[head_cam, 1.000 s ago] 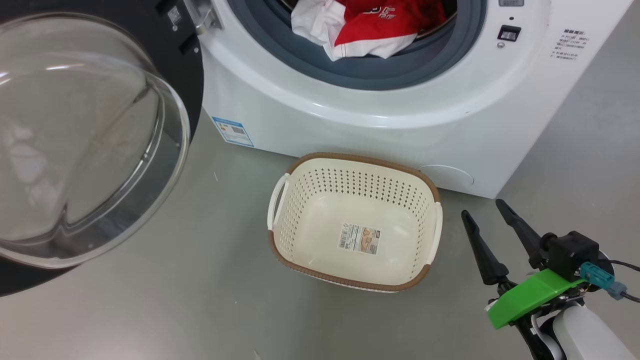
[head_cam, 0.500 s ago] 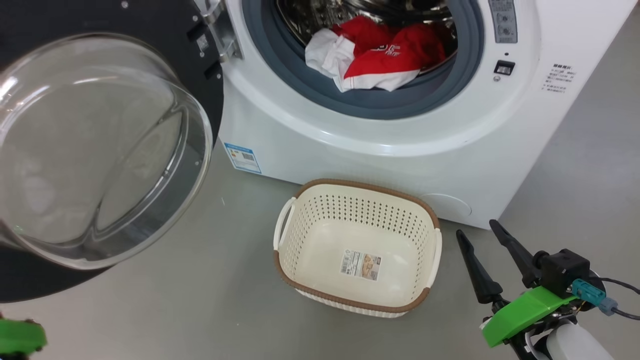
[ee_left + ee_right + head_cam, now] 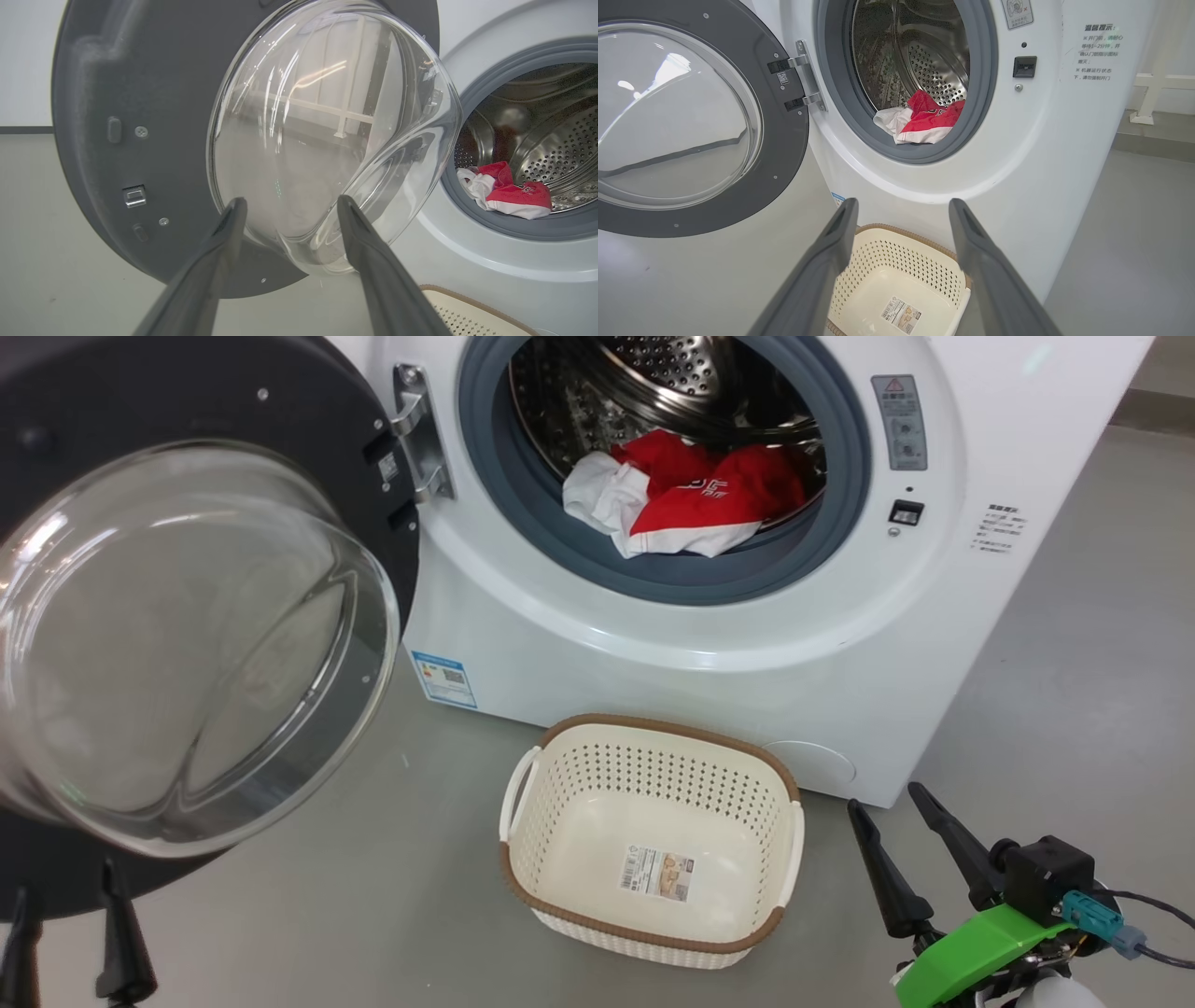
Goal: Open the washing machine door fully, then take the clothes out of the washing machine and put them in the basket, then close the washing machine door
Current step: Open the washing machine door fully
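Clothes [image 3: 686, 504] are looking soft and light; we are favouring the bunched white fold, left tool [image 3: 290, 200] and right tool [image 3: 885, 795] both spread.

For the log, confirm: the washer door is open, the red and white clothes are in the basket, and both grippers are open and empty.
Wrong on the clothes: they lie inside the washing machine, not the basket, as the head view shows. The washing machine door is open; the left gripper and right gripper are open and empty.
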`<state>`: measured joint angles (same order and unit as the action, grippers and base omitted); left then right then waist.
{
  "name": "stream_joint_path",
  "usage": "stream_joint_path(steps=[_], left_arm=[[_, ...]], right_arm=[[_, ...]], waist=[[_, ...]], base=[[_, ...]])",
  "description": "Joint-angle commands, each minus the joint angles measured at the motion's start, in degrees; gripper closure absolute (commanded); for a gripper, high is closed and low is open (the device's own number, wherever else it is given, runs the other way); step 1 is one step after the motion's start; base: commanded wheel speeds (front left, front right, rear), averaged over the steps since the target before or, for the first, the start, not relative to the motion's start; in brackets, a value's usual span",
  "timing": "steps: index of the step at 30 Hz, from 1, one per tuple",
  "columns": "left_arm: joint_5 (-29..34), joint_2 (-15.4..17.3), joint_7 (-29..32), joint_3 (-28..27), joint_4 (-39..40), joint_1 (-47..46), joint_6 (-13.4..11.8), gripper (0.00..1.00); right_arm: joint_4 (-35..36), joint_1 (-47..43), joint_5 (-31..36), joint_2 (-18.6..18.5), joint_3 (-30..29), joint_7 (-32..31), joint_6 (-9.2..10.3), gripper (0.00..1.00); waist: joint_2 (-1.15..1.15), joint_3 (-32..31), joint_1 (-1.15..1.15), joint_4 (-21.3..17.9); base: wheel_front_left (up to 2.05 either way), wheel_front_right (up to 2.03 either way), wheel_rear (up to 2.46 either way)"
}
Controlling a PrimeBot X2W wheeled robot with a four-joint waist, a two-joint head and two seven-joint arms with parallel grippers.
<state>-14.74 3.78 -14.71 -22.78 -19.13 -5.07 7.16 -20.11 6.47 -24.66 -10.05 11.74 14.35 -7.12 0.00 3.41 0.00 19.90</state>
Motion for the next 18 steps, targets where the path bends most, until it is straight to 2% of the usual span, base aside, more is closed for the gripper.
stream_joint_path(steps=[1,6,18], left_arm=[[-0.4,1.3,-0.3,-0.7,2.2,0.2,0.3,0.0],[-2.1,1.1,-0.3,3.8,4.6,2.4,0.3,0.0],[-4.9,3.3,-0.3,14.5,9.0,4.9,0.3,0.0]], right_arm=[[1.4,-0.3,0.0,0.0,0.6,0.6,-0.36,0.0],[1.7,-1.1,-0.1,0.5,-0.4,0.6,-0.36,0.0],[3.1,-2.1,0.4,1.3,-4.1,0.6,-0.36,0.0]], waist=[[0.0,-0.7,0.0,-0.9],[0.0,-1.4,0.0,-3.1],[0.0,-1.0,0.0,-11.1]], base=[[0.0,0.0,0.0],[0.0,0.0,0.0],[0.0,0.0,0.0]])
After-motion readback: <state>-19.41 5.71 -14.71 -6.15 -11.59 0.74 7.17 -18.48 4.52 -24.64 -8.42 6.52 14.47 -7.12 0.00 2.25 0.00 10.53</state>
